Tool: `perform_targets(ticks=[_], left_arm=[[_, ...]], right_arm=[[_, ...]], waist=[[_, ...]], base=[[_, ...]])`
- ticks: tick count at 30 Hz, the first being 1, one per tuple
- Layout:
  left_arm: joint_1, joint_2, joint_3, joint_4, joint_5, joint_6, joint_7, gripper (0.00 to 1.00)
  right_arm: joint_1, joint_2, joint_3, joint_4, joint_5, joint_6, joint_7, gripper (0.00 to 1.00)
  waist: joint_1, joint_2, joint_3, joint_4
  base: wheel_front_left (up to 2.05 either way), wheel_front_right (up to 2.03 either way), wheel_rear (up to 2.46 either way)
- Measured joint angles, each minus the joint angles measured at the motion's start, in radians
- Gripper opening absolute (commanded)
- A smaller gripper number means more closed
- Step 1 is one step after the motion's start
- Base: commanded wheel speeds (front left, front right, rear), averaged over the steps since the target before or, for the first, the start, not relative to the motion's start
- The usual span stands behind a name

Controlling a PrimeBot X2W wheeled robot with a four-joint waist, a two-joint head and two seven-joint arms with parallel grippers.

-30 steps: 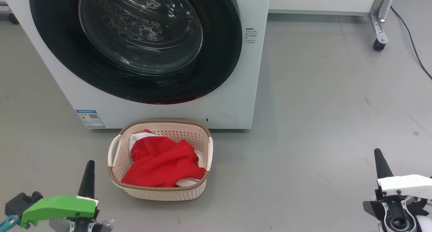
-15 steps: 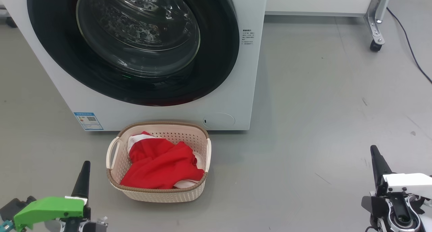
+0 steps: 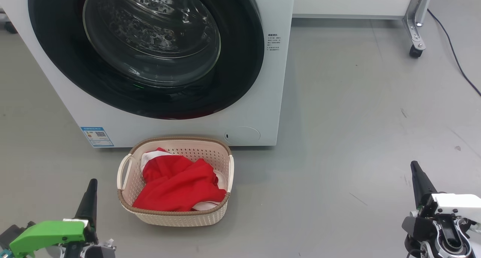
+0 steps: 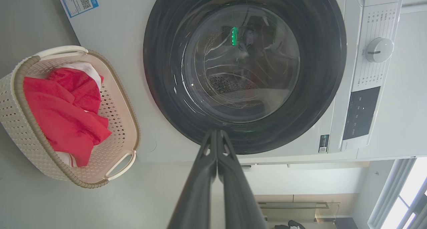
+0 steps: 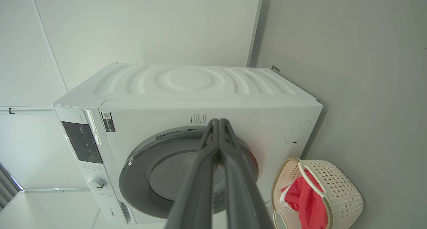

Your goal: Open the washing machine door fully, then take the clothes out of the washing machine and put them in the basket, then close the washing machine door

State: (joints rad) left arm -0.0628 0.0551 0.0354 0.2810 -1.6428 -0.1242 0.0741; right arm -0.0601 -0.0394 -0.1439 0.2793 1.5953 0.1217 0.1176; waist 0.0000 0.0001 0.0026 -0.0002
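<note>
Red clothes [image 3: 176,184] lie in basket [image 3: 180,217], near side of washer [image 3: 268,100]; door [image 3: 146,51] shut. Just now only your head cam drifted. L claw [image 3: 91,183], R claw [image 3: 414,167] pinched shut, empty: you're prob. done.

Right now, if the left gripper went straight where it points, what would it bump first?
Probably the washing machine door: the shut left gripper lines up with its black rim. Depth is unclear, so it might hit the white washing machine beside it.

Grey floor [image 3: 357,119], metal leg [image 3: 416,14] on black caster [image 3: 413,53], black cable [image 3: 452,46] right of the leg, white panel [image 3: 349,0] left of it.
</note>
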Motion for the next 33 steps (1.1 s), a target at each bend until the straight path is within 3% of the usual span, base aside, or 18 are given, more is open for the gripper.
perform_targets(ticks=[33], left_arm=[[0.000, 0.000, 0.002, -0.001, 0.000, 0.000, 0.004, 0.00]], right_arm=[[0.000, 0.000, 0.001, 0.000, 0.000, 0.000, 0.000, 0.00]], waist=[[0.0000, 0.0000, 0.000, 0.000]], base=[[0.00, 0.00, 0.00]])
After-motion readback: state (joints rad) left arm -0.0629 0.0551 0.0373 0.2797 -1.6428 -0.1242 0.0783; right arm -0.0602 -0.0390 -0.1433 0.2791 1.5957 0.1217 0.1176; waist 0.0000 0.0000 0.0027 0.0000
